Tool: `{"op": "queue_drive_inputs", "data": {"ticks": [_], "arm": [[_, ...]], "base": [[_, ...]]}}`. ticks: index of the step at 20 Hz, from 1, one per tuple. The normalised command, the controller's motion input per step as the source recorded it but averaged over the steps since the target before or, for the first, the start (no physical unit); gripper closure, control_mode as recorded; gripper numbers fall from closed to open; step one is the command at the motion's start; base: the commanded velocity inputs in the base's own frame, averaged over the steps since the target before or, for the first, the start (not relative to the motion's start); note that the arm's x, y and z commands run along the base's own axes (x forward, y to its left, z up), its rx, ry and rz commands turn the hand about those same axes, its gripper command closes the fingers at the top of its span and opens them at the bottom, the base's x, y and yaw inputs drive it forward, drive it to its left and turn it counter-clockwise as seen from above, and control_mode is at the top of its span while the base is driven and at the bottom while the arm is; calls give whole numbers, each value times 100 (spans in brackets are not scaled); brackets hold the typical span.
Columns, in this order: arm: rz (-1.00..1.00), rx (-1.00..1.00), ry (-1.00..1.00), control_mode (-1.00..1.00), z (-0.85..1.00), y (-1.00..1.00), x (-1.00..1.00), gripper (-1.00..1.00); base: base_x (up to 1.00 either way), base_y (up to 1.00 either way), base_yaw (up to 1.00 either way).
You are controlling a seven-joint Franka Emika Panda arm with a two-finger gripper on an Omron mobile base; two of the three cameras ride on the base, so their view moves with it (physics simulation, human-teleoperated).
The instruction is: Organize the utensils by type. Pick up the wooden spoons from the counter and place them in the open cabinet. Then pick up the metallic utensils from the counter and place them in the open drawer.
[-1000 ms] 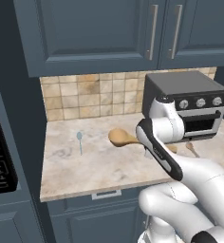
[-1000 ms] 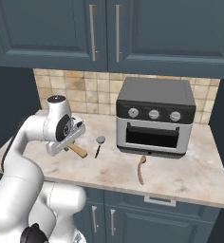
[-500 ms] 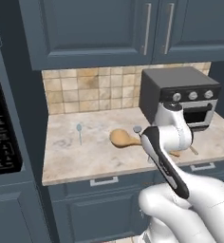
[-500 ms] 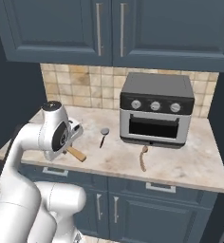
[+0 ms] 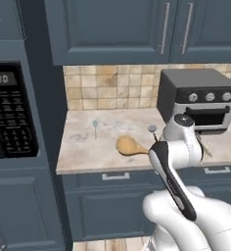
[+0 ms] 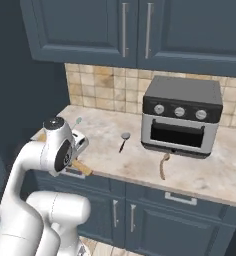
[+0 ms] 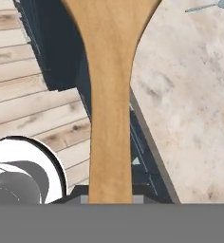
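My gripper (image 7: 110, 199) is shut on the handle of the light-brown wooden spoon (image 7: 110, 90), which hangs in the air over the counter's front edge. The spoon's oval bowl (image 5: 128, 145) sticks out left of my hand, and its handle end (image 6: 83, 169) shows below the gripper (image 6: 76, 149). On the beige counter (image 5: 85, 147) lie a small pale metal spoon (image 5: 95, 126) (image 6: 78, 120) and a round silver-headed utensil with a black handle (image 5: 151, 130) (image 6: 124, 140). The open cabinet and the open drawer are out of view.
A grey toaster oven (image 6: 182, 115) stands at the counter's right, with a thin brown piece (image 6: 163, 165) lying before it. Shut upper cabinets (image 5: 137, 29) hang above. A black microwave (image 5: 10, 115) sits in the tall unit at left. Wooden floor (image 7: 33, 109) lies below the counter edge.
The whole scene has shifted and shrunk, so the base has backed away from the counter. The wooden spoon stays in my grip and now hangs at the counter's front edge.
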Motion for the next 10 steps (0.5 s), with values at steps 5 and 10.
{"op": "queue_drive_inputs", "data": {"ticks": [5,10], "arm": [[0,0,0,100,0,0,0,100],[0,0,0,100,0,0,0,100]], "base": [[-24,-15,68],[-22,-12,80]]}}
